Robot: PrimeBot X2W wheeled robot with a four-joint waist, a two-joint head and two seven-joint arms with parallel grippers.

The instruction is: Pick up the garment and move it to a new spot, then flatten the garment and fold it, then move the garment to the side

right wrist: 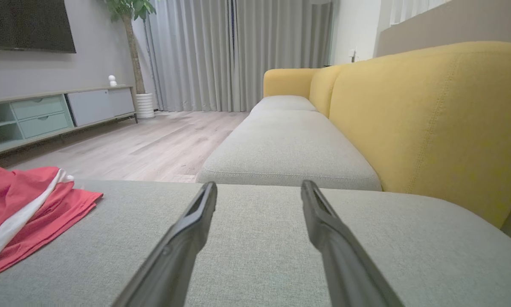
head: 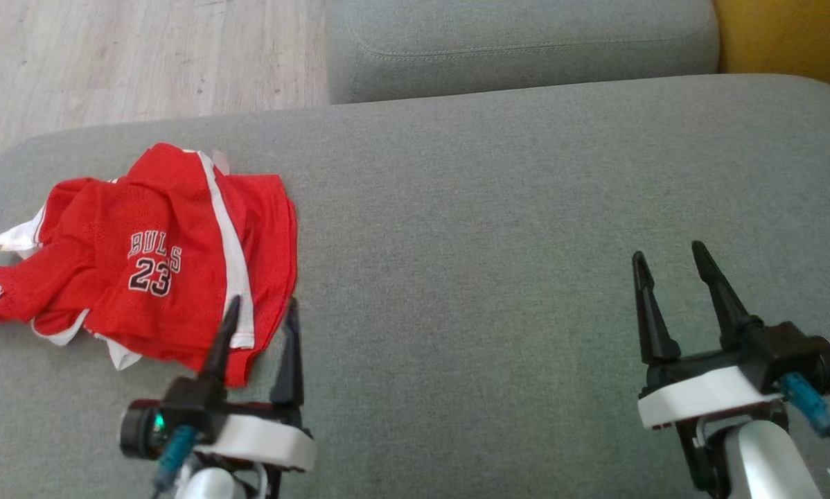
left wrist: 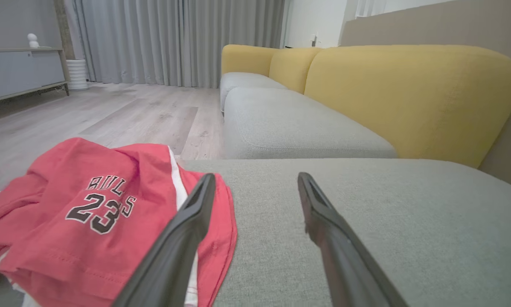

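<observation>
A red basketball garment [head: 159, 263] with white trim and "BULLS 23" print lies crumpled on the left of the grey sofa cushion [head: 491, 229]. My left gripper [head: 261, 305] is open at the garment's near right corner, one finger over the red cloth, the other over bare cushion; nothing is between the fingers. The left wrist view shows the garment [left wrist: 89, 213] to the left of that gripper [left wrist: 255, 177]. My right gripper [head: 668, 253] stands open over bare cushion at the right, far from the garment [right wrist: 21, 213], and shows open in its own view [right wrist: 259, 184].
A second grey seat cushion [head: 519, 45] lies beyond this one, with yellow backrests [left wrist: 409, 98] along the right. Wooden floor [head: 110, 55] runs past the cushion's far left edge. A low cabinet [right wrist: 46, 115] and curtains stand across the room.
</observation>
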